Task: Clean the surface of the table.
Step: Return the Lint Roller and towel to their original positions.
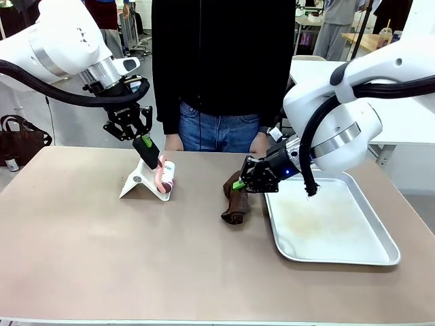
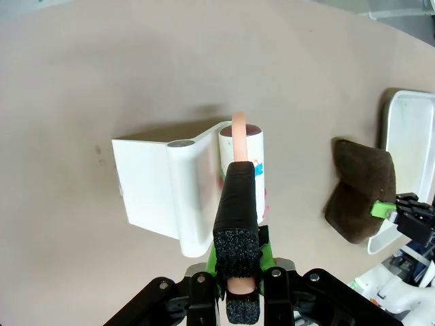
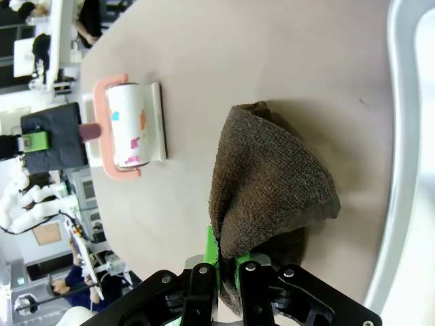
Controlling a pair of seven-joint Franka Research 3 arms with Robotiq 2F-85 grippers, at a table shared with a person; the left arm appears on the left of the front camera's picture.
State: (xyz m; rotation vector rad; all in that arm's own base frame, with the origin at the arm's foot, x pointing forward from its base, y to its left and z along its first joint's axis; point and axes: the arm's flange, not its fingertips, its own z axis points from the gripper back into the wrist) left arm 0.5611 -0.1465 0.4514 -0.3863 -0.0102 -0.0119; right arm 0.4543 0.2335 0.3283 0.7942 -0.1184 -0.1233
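Note:
The taupe table (image 1: 102,265) (image 2: 102,61) (image 3: 238,47) carries a lint roller (image 1: 167,175) (image 2: 243,159) (image 3: 128,125) with a pink handle, resting against its white holder (image 1: 138,182) (image 2: 156,193). My left gripper (image 1: 145,145) (image 2: 238,187) is shut on the roller's handle, and it appears sideways at the left edge (image 3: 51,139) of the right wrist view. A folded brown cloth (image 1: 236,205) (image 2: 360,190) (image 3: 272,176) stands on the table right of centre. My right gripper (image 1: 239,183) (image 3: 221,252) (image 2: 401,214) is shut on the cloth's upper edge.
A silver metal tray (image 1: 340,251) (image 2: 408,115) (image 3: 408,170), faintly stained, lies just right of the cloth. A person in a black top and jeans (image 1: 221,81) stands at the far edge, hands down. The near edge of the table is bare.

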